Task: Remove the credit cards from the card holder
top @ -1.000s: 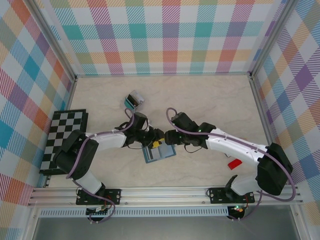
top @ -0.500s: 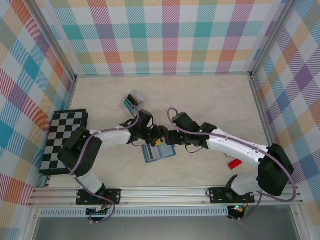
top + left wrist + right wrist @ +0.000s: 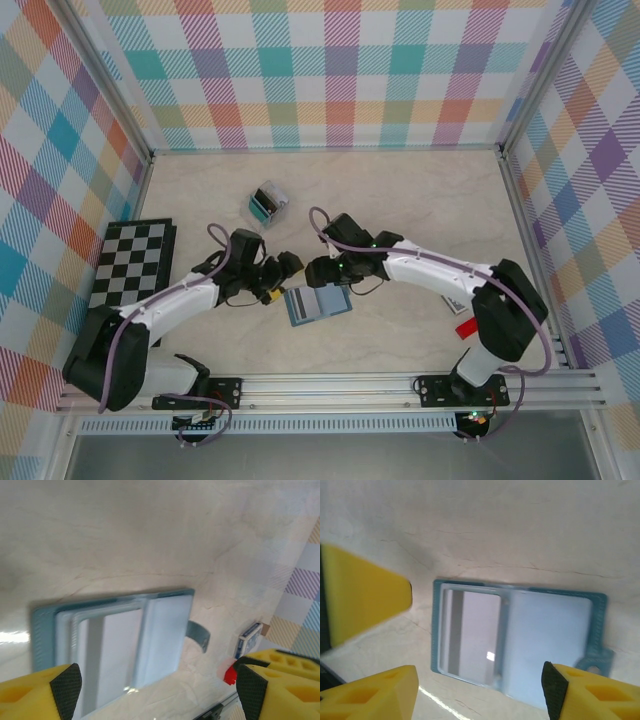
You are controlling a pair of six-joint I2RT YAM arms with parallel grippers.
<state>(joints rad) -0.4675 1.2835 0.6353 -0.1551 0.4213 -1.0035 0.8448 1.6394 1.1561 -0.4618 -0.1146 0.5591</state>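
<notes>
Near the middle of the pale surface [image 3: 430,200], a bit toward the front edge, the card holder [image 3: 318,303] lies flat and open. It is blue-grey, with two flaps side by side. A little tab [image 3: 198,634] sticks out from one edge. Pale cards [image 3: 107,655] sit tucked in one flap.

Seen from above, the left arm comes in from the left and the right arm from the right. Their tips almost meet just behind the card holder.

The left fingers [image 3: 30,692] are yellow with black pads [image 3: 66,687]. They stand wide apart and hold nothing. The left wrist camera looks down between them at the card holder on the surface.

The right fingers [image 3: 370,695] are yellow too. They stand apart and hold nothing. In the right wrist view the card holder lies on the surface between them, and I cannot tell if they touch it. A yellow finger [image 3: 365,600] of the left arm pokes in at the left side of that view, close to the card holder's corner.

At the far left of the surface lies a black and white checker board [image 3: 130,280]. A small clear box [image 3: 266,202] stands behind the left arm. A small red thing [image 3: 468,328] lies at the right, beside the right arm.
</notes>
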